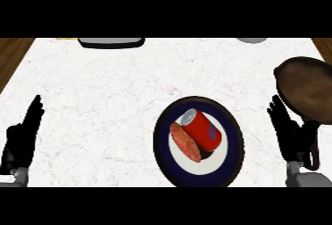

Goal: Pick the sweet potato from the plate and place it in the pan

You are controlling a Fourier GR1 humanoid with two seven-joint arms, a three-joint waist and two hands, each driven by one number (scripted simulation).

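Note:
An orange-brown sweet potato lies on a dark-rimmed plate with a white centre, in the lower middle of the head view. A red can lies on its side right beside the potato, touching it. The dark brown pan sits at the right edge, its handle pointing down toward me. My right hand stands open with straight fingers, right of the plate and next to the pan handle. My left hand rests open at the far left edge, well away from the plate.
A dark tray-like object sits at the counter's far edge, upper left. A grey round object shows at the top right. Brown wood borders the white marble counter on both upper corners.

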